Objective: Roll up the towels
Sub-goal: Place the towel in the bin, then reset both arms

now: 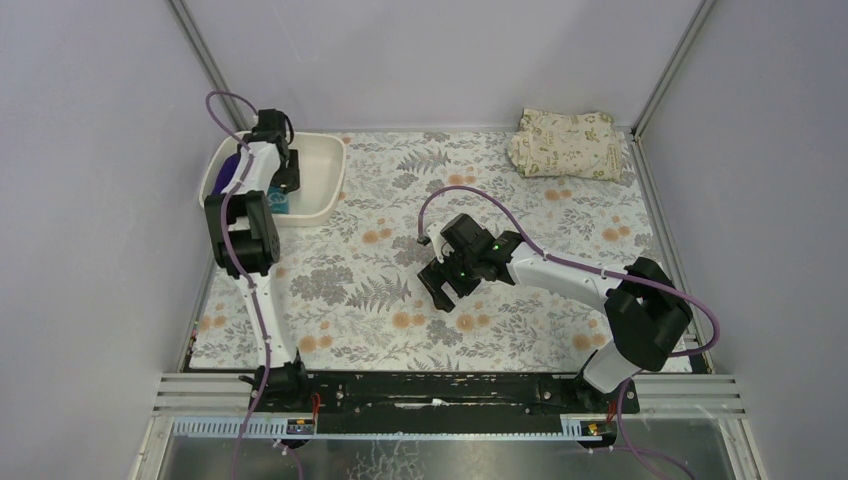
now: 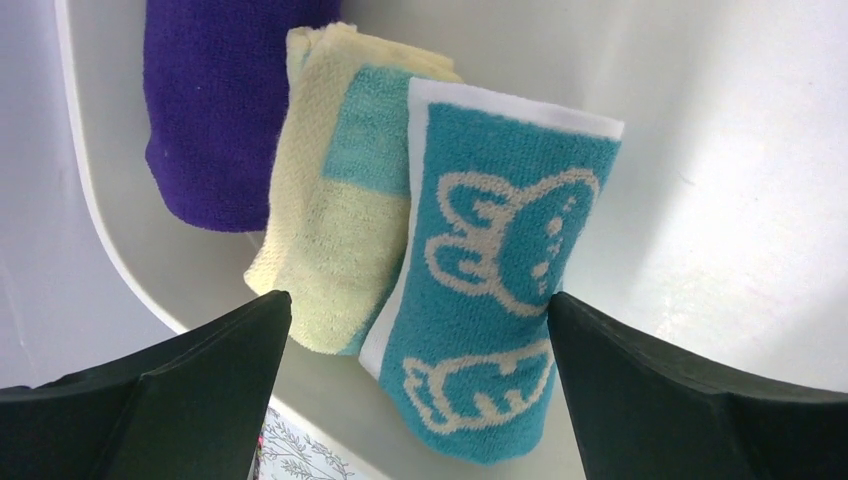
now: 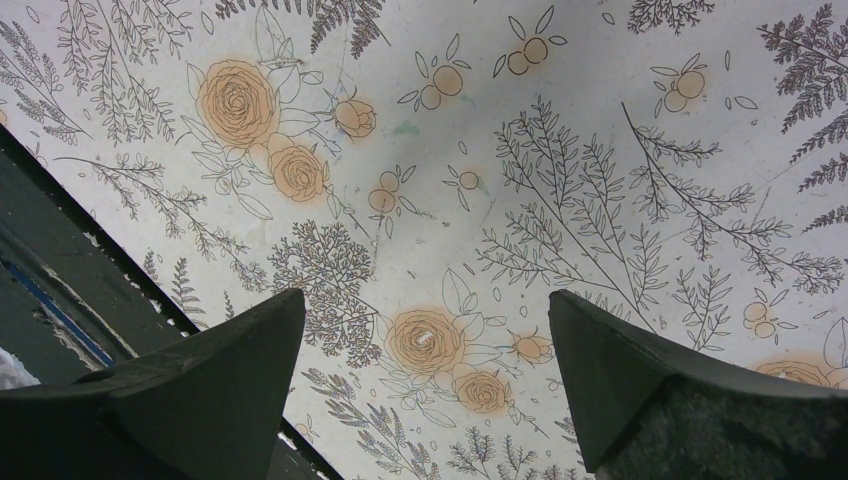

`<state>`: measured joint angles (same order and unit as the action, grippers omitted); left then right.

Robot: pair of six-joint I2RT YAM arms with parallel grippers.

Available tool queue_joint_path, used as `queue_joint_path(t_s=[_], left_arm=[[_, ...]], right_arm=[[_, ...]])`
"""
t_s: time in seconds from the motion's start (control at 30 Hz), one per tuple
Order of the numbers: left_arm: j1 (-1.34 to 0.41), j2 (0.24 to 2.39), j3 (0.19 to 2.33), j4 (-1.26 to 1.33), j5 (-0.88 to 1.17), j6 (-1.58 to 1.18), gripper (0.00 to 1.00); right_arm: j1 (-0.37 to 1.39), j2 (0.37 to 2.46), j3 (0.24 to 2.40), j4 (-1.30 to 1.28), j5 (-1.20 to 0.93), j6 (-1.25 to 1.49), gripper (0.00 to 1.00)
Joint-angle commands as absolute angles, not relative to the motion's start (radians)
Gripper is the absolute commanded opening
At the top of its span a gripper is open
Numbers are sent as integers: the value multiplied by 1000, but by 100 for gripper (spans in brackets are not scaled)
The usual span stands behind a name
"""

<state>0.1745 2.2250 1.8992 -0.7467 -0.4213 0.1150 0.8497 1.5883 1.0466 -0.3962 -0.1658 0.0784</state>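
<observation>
We find the left gripper (image 2: 418,310) with its jaws spread wide. Its 2 black fingers (image 2: 200,390) stand at the lower left and lower right of the left wrist view, and nothing is clamped between them. No cloth touches either finger that we can see. In the top view this gripper (image 1: 283,175) hangs over the cream rectangular plastic tub (image 1: 325,160) at the upper left of the frame.

The right gripper (image 3: 425,300) is likewise wide open and holds nothing. Between its fingers we see only the white table cover printed with grey ferns and orange flowers (image 3: 560,130). In the top view it (image 1: 443,285) sits just right of the frame's centre, above that cover (image 1: 380,240) and well apart from the tub.

The tub holds all 3 towels, each rolled into a short cylinder and lying side by side against the pale tub wall (image 2: 720,200).
- The plain dark purple towel roll (image 2: 220,110) lies at the upper left of the left wrist view.
- The pale yellow towel roll with a teal patch (image 2: 320,230) lies in the middle, just beside the purple one.
- The teal towel roll with cream swirl figures and a white edge (image 2: 495,270) lies at centre right, overlapping the yellow roll's right side and touching it.

In the top view the arm hides most of the tub's contents; only slivers of purple (image 1: 232,168) and teal (image 1: 277,203) show.

A larger beige leaf-printed folded cloth (image 1: 565,143) rests on the cover at the upper right of the top view, well apart from both grippers.
</observation>
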Motion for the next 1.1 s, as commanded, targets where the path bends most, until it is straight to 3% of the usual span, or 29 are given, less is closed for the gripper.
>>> queue_joint_path(t_s=[0.0,0.27,0.53,0.77,1.07], left_arm=[[187,2169,1877,-727,-378,95,100],[187,2163,1864,-733,-336,66,100],[153,1980,1874,-783,-322,-31,100],[92,1656,1664,-757,-221,-191,100],[78,1153,1337,-616,-36,-281,100]], right_arm=[[851,1568,1076,-393,-158,65,98],[851,1560,1079,-403,-146,62,98],[833,1523,1116,-405,-17,100,99],[706,1452,1173,-426,145,180,99],[538,1236,1092,-453,379,294,99]])
